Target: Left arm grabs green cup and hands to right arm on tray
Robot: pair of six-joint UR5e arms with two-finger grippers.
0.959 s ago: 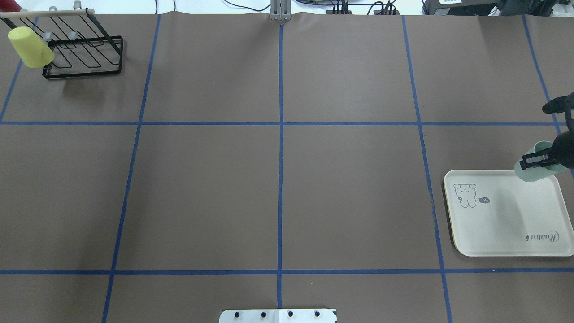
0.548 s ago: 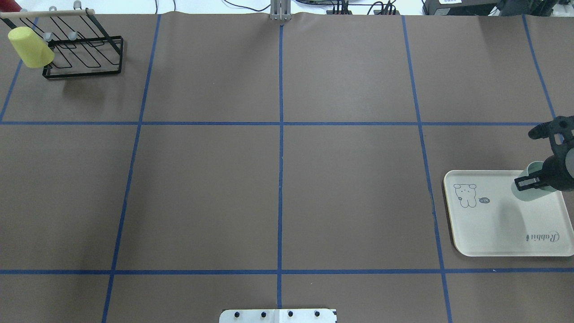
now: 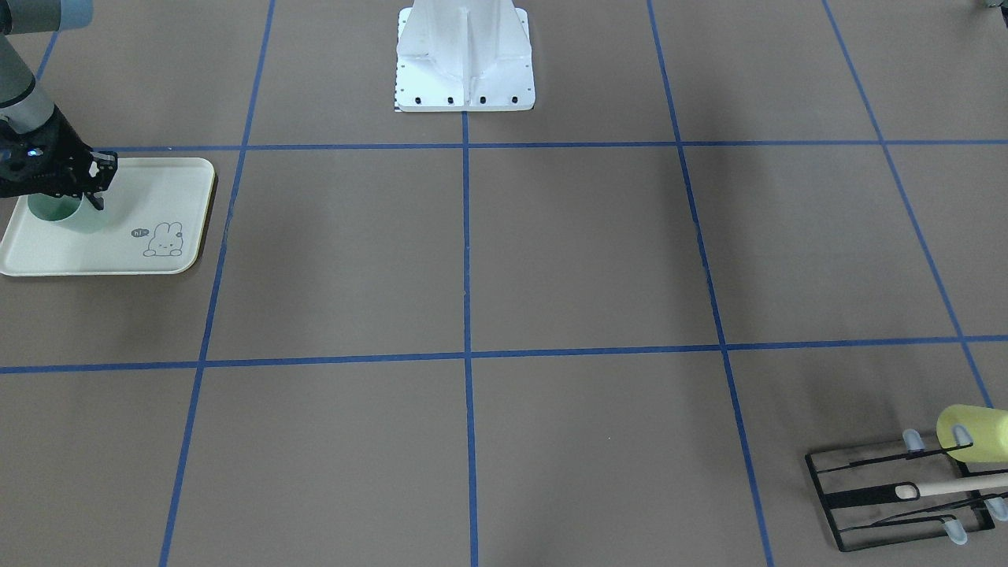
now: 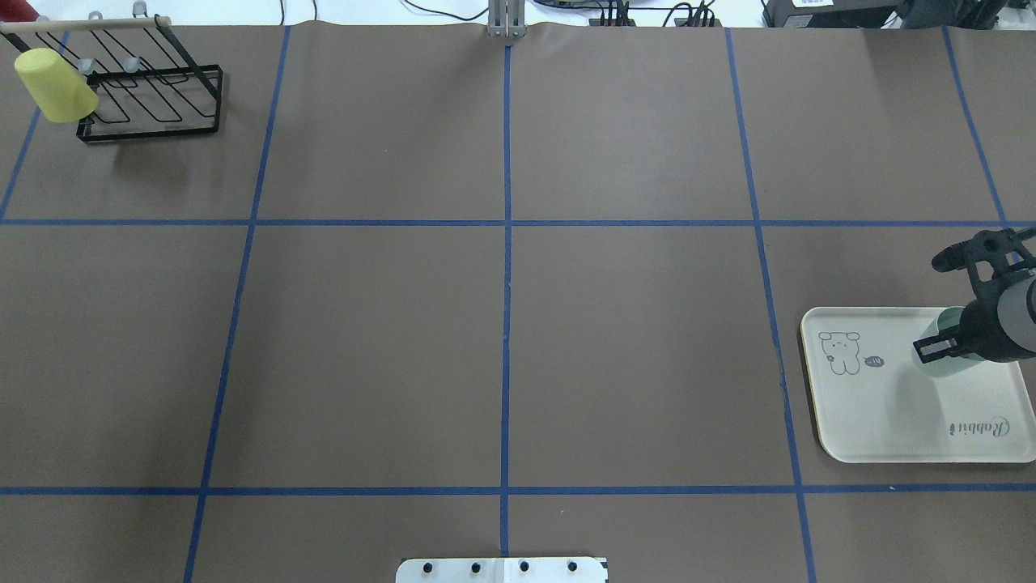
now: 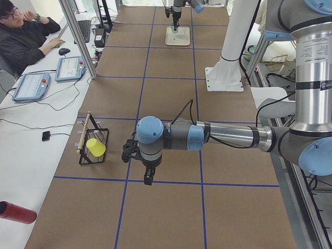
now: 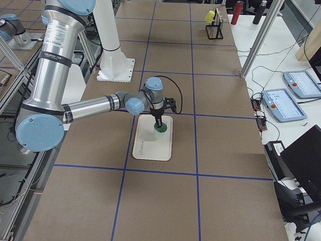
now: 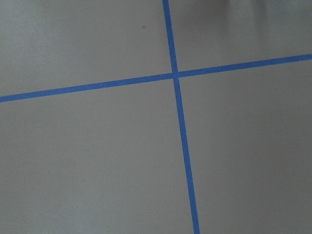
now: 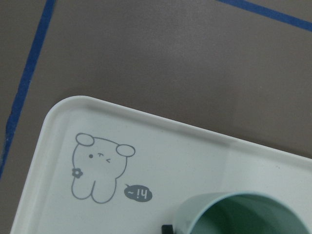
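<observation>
Mint-green plastic is seen clamped in the right end effector [image 4: 943, 346]: one finger [image 4: 931, 349] lies against the outside wall of the green cup [image 4: 940, 371], and the other is judged to be inside the rim. The cup hangs directly beneath this end effector, its long axis close to vertical and its mouth upward. It is placed over the far half of the tray [image 4: 890, 421], towards the side away from the bunny drawing. Whether its base already touches the tray cannot be told. The coming move is therefore judged to be a straight lowering and release, with no sideways correction needed.

The right arm [image 6: 90, 108] is by far the nearer to the cup. The left arm [image 5: 228, 135] is stretched out well apart from it, over bare brown surface [image 4: 631, 340] near the black wire rack [image 4: 154, 105]. The left end effector [image 5: 148, 176] is shown only from the side, so whether its fingers are apart or together cannot be told.

As for containers, the cup is the only thing seen on the tray, and nothing is seen inside the cup in the part shown. A yellow cup [image 4: 55, 85] is hung on the rack.
</observation>
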